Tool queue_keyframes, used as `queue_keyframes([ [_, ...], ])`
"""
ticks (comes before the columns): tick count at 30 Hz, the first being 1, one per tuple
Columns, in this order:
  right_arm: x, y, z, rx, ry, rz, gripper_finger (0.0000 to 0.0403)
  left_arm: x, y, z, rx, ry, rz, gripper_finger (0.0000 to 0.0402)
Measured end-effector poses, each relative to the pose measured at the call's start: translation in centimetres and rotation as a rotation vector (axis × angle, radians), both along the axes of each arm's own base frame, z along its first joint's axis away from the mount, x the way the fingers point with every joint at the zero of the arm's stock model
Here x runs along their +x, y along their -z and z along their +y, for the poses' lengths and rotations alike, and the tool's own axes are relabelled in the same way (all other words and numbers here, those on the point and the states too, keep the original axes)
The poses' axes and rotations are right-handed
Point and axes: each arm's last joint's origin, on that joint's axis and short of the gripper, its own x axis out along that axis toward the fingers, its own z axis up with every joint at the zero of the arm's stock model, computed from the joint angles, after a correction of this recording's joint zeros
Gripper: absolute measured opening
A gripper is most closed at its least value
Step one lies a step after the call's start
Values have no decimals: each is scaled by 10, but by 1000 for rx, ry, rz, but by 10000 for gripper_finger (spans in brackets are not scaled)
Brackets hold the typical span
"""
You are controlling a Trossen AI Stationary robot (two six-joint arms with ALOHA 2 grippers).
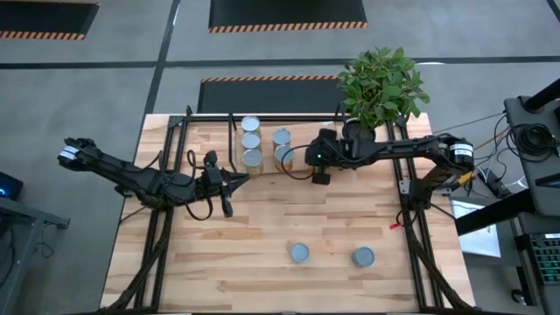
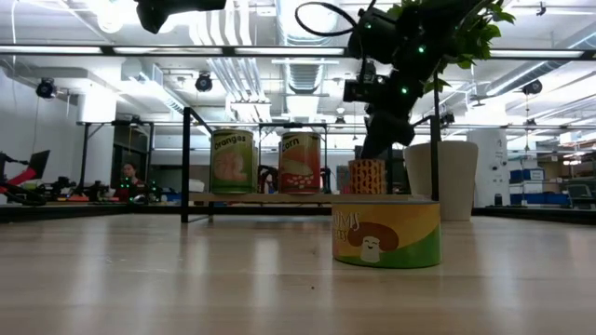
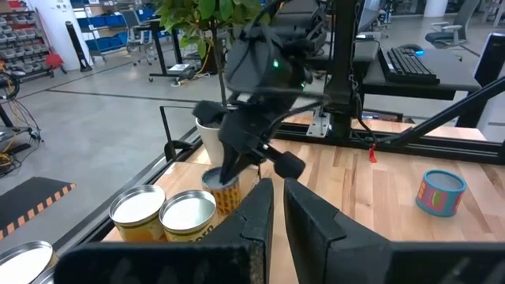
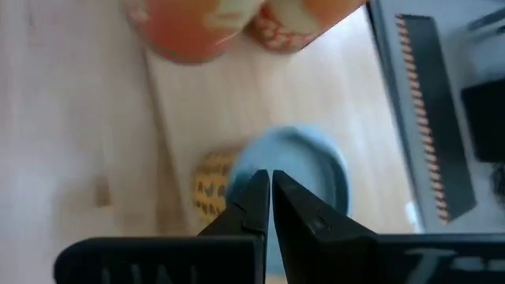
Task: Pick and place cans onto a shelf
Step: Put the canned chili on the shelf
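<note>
High view first: six cans sit on the shelf (image 1: pixel 210 118) at the back of the table, three in a row (image 1: pixel 251 142) and two beside them, and one tucked just under the right gripper (image 1: pixel 317 166). Two more cans wait on the bare front of the tabletop, one (image 1: pixel 300 254) toward the middle and one (image 1: pixel 363 257) to its right. From the right wrist view that gripper's fingers are pinched together with nothing between them, poised right above a can's grey lid (image 4: pixel 316 170). The left gripper (image 1: pixel 226 197) hangs just in front of the shelf, also clenched on nothing. A potted plant (image 1: pixel 382 83) stands at the back corner, close to the right arm.

My worry is the crowding back there. If the right arm swings out low, its closed fingers could clip that can and topple it into its neighbours, and the leaves overhang the arm's elbow.
</note>
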Motion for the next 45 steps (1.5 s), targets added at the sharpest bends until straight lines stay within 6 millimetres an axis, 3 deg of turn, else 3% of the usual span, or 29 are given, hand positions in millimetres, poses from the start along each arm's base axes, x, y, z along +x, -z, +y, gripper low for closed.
queue_keyframes([
  [12,10,-43,-1,2,25,-36,8,0,0,0,19,3,8,15],
  [17,2,-41,-3,20,47,51,8,0,0,0,24,4,10,15],
  [25,-3,-17,-8,54,84,137,8,0,0,0,24,4,9,15],
  [31,6,-4,-9,150,168,57,8,0,0,0,24,4,9,15],
  [35,16,-7,-12,182,299,-88,8,0,0,0,24,3,8,15],
  [38,21,-21,-15,179,320,-167,9,0,0,0,24,3,9,15],
  [45,19,-41,-22,150,294,-102,8,0,0,0,24,3,9,15],
])
